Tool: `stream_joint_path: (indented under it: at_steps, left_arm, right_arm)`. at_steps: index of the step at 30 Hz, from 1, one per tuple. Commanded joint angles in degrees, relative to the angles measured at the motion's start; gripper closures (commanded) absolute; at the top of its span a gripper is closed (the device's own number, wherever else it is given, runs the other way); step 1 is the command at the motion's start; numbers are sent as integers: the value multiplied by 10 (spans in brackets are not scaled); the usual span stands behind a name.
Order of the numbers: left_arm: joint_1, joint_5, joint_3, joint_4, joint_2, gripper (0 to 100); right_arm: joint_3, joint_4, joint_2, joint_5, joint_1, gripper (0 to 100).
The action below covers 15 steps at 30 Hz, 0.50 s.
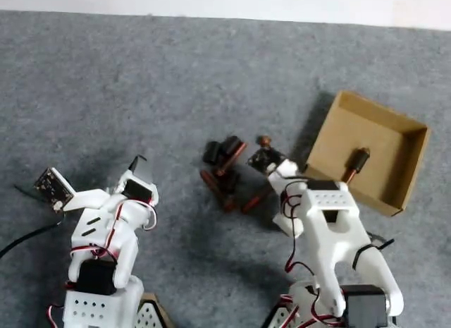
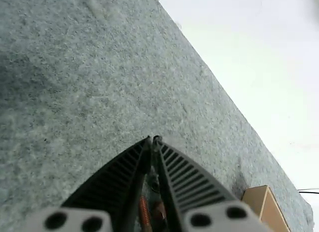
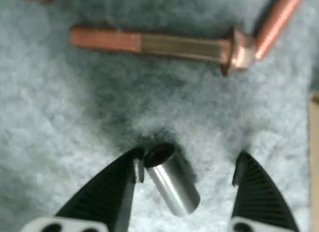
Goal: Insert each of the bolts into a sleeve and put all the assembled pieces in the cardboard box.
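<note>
Right end effector (image 3: 189, 158) open, sleeve (image 3: 172, 181) btwn its fingers (image 3: 122, 184), against 1; left end effector (image 2: 153, 140) closed.

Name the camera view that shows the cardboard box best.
High view: the whole cardboard box from above, open, with one assembled piece inside. Left wrist view catches one corner; right wrist view, a tan sliver at the frame edge, possibly its wall.

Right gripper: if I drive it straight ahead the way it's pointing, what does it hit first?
Probably the metal sleeve, lying on the felt between the open fingers of the right gripper, close to one of them. Depth is unclear; the felt itself follows right after.
</note>
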<state>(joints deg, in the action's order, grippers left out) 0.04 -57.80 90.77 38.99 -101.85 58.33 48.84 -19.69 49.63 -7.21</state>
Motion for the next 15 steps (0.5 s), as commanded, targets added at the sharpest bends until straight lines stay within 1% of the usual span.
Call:
stream_joint_path:
  at_steps: [1, 6, 12, 15]
  left_arm:
    - [-4, -1, -2, -13, -1, 969]
    - [-4, -1, -2, -13, -1, 969]
    - [-4, -1, -2, -13, -1, 969]
    - [-4, -1, -2, -13, -1, 969]
  right_arm:
    - [-28, -19, 0, 51, 7, 744]
    - [-2, -20, 1, 56, 7, 744]
    - [49, -20, 1, 55, -19, 744]
    - [68, -21, 1, 55, -21, 789]
